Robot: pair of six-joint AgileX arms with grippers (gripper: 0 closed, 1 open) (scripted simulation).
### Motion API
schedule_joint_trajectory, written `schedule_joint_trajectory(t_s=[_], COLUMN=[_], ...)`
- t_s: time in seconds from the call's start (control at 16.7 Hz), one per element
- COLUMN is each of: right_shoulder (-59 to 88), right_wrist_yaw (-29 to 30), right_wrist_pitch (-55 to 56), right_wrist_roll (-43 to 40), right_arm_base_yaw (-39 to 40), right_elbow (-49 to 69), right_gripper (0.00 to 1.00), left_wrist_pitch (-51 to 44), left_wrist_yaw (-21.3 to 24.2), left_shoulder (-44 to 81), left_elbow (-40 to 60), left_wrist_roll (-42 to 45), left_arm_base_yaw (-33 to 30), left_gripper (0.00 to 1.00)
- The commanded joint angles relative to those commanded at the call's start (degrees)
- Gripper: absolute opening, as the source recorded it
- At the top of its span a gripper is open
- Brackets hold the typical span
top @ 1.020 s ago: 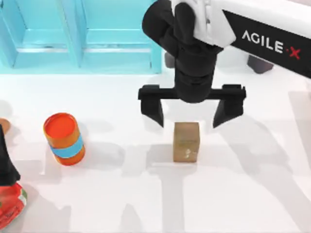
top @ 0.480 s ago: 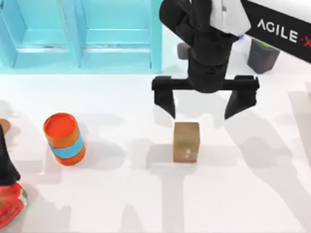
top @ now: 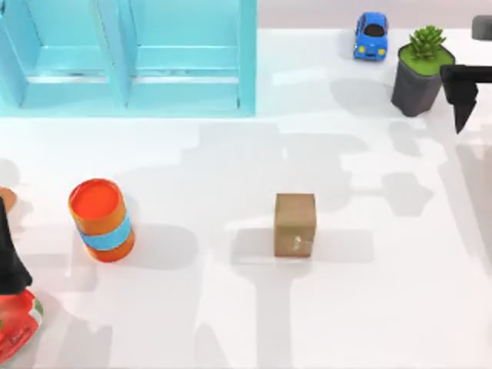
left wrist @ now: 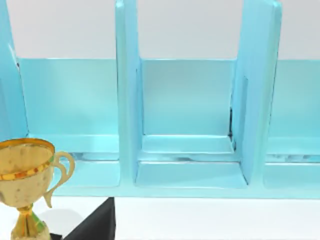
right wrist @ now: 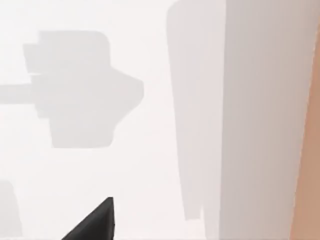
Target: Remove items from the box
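The block [top: 295, 224] sits out on the open table, mid-right, nothing touching it, so that one looks done. Gold cup spotted, so it may be left. Right gripper [top: 466, 91] is at the right edge, left arm [top: 9, 257] parked at the left edge; can't tell either's jaws.

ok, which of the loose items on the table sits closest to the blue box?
The blue toy car, beside the blue box at the table's back. The tan block and orange barrel stand well forward of it; the potted plant is further right.
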Motion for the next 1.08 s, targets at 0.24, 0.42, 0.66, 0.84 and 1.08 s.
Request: schedule_joint_trajectory(t_s=[0.24,0.42,0.66,0.84,1.08], right_shoulder=[-3.1,-5.0,-6.0,-5.7,-6.2], right_wrist_yaw=[0.0,-0.1,-0.2,-0.1,-0.2], right_wrist_pitch=[-0.7,-1.1,-1.3,-1.2,1.9], right_wrist_roll=[-18.1,-27.2,-30.9,-30.8,-30.6], right_arm_base_yaw=[-17.6,-26.5,-30.1,-29.9,-29.8], right_elbow=[-1.8,-3.0,-3.7,-3.5,-7.1], right_gripper=[1.00,1.00,1.00,1.00,1.00], left_wrist_pitch=[0.0,0.0,0.0,0.0,0.0], left_wrist_yaw=[0.0,0.0,0.0,0.0,0.0], left_shoulder=[0.0,0.0,0.0,0.0,0.0], left_elbow=[0.0,0.0,0.0,0.0,0.0], left_wrist_roll=[0.0,0.0,0.0,0.0,0.0], left_arm_base_yaw=[0.0,0.0,0.0,0.0,0.0], left_gripper=[1.00,1.00,1.00,1.00,1.00])
